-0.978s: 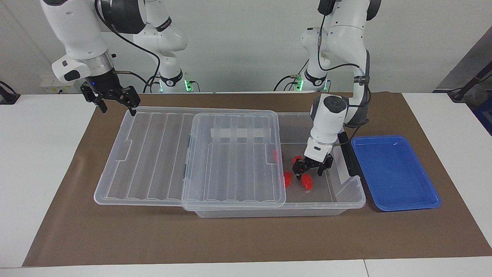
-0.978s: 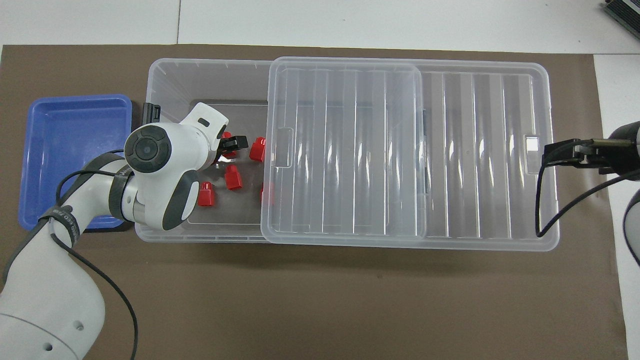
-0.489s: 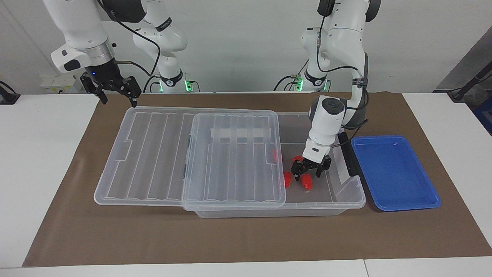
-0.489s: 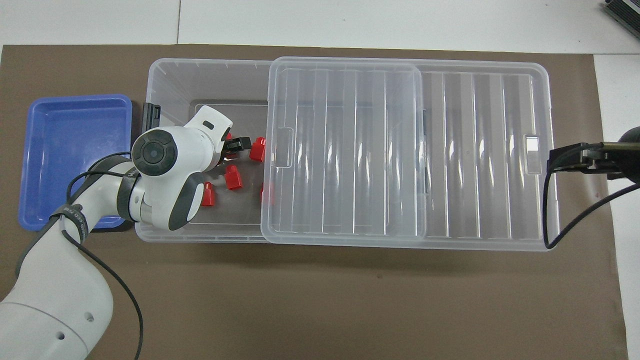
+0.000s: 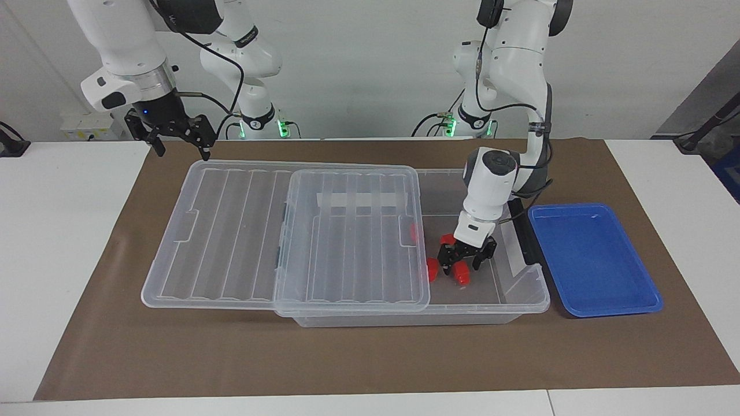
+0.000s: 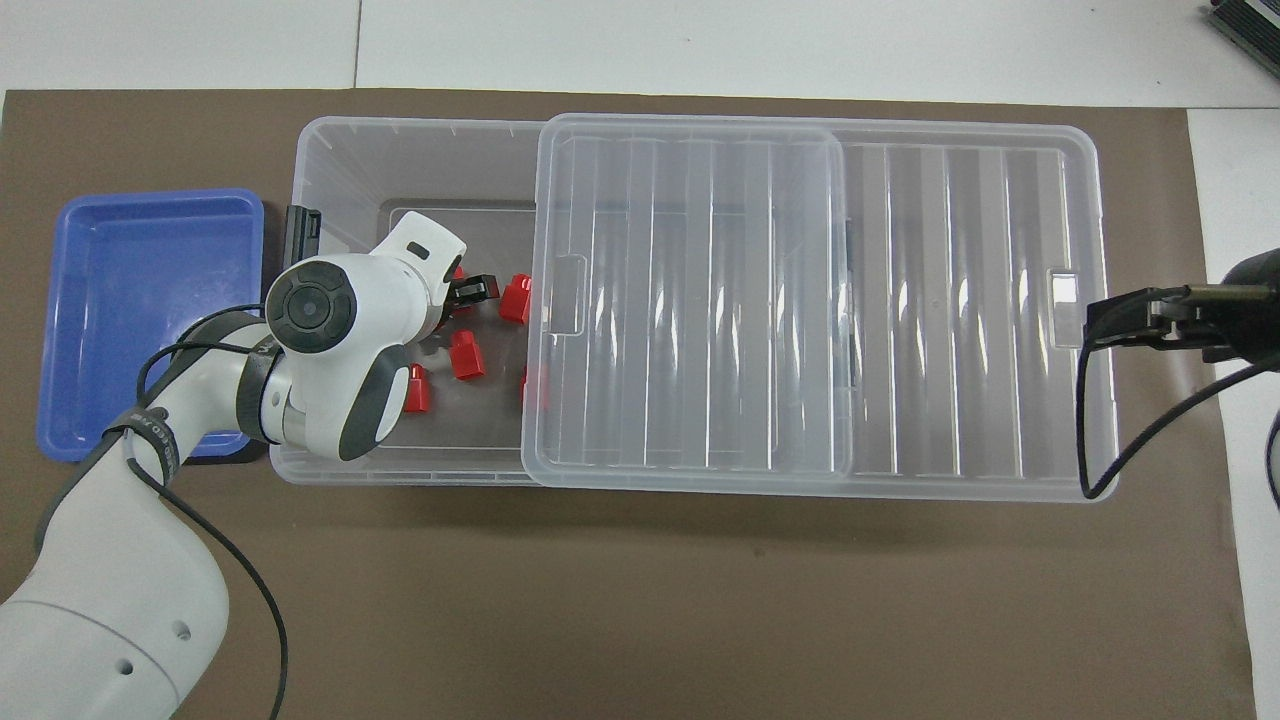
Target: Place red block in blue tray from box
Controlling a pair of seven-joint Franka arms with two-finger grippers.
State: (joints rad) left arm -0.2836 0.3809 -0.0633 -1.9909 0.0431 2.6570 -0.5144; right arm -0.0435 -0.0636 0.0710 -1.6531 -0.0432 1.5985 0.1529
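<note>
White table: brown mat under box, blue tray.

Left gripper lower, narrower around a red block in the box.

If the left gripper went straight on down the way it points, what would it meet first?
Most likely a red block on the box floor: the left gripper points down inside the open end, fingers straddling that block. Whether they already touch it is unclear.
</note>
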